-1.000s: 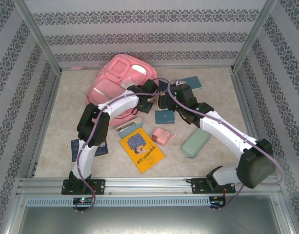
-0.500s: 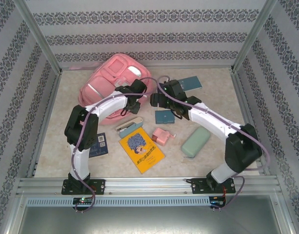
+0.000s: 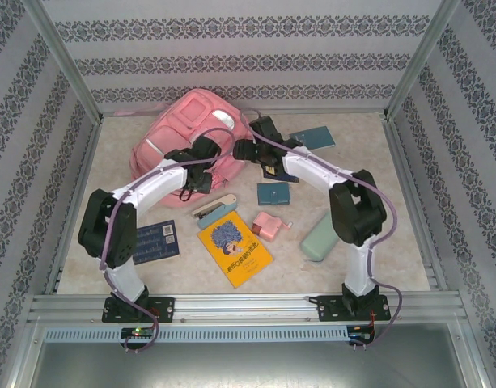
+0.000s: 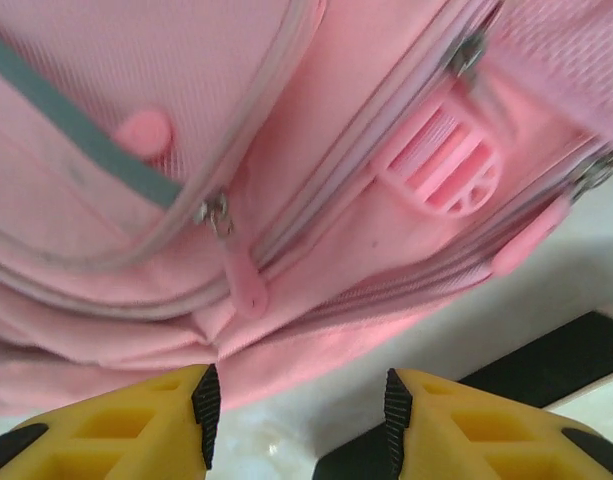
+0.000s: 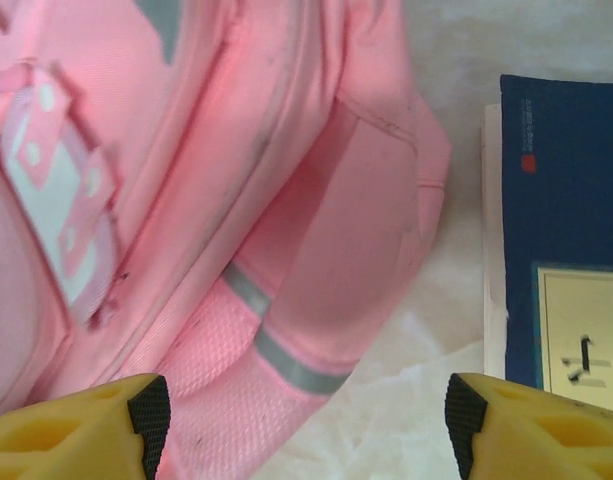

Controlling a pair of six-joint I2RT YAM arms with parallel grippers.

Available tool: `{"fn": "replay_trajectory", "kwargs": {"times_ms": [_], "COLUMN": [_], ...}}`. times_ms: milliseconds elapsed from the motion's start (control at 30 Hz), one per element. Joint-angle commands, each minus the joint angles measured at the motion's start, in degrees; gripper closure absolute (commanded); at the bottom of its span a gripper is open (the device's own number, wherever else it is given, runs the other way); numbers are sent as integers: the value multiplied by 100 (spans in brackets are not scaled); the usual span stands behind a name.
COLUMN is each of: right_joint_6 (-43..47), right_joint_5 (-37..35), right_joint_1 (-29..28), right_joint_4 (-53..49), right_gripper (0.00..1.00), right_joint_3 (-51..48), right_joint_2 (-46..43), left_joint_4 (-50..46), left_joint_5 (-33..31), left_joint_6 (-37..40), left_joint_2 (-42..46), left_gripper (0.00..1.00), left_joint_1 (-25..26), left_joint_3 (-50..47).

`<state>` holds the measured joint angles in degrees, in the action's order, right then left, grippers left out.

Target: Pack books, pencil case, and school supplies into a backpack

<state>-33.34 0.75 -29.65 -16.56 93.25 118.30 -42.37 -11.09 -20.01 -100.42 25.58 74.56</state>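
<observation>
Top view: the left gripper (image 3: 197,179) and right gripper (image 3: 241,150) flank the backpack's (image 3: 179,129) near edge. The yellow book (image 3: 235,242) lies nearer the arm bases, its writing too small to read.

Left wrist: jaws apart and empty, backpack zips just ahead.

Right wrist: jaws wide and empty, backpack corner ahead. A navy book (image 5: 566,200) lies to the right, its label illegible.

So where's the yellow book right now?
In the top view, the yellow book lies centre, toward the near edge, just left of the small pink box.

From above and behind the arm bases, the top camera looks steeply down on the whole beige marbled table (image 3: 393,242), with the large pink fabric backpack (image 3: 179,129) at 11 o'clock. Both wrist cameras face that backpack from very close.
</observation>
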Motion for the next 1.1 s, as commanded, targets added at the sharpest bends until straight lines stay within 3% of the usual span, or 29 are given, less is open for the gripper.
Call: {"fn": "replay_trajectory", "kwargs": {"times_ms": [0, 167, 433, 700, 767, 1067], "right_joint_6": [-192, -276, -413, -698, -715, -941], "right_joint_5": [102, 322, 490, 618, 656, 759], "right_joint_1": [135, 109, 12, -132, -185, -344], "right_joint_4": [-404, -586, -451, -211, -225, -99], "right_gripper": [26, 34, 66, 74, 80, 85], "right_joint_3": [445, 899, 775, 357, 328, 143], "right_joint_2": [465, 942, 880, 554, 545, 500], "left_joint_4": [-371, -373, -139, 301, 338, 169], "left_joint_5": [293, 463, -151, -142, -218, -287], "left_joint_6": [-716, -1049, -652, -90, 0, 252], "left_joint_2": [264, 538, -84, -846, -1104, -1762], "left_gripper": [52, 52, 60, 62, 62, 62], "left_joint_1": [-15, -10, -407, -1285, -1419, -1888], "left_joint_3": [-311, -782, -792, -257, -23, 1013]}}
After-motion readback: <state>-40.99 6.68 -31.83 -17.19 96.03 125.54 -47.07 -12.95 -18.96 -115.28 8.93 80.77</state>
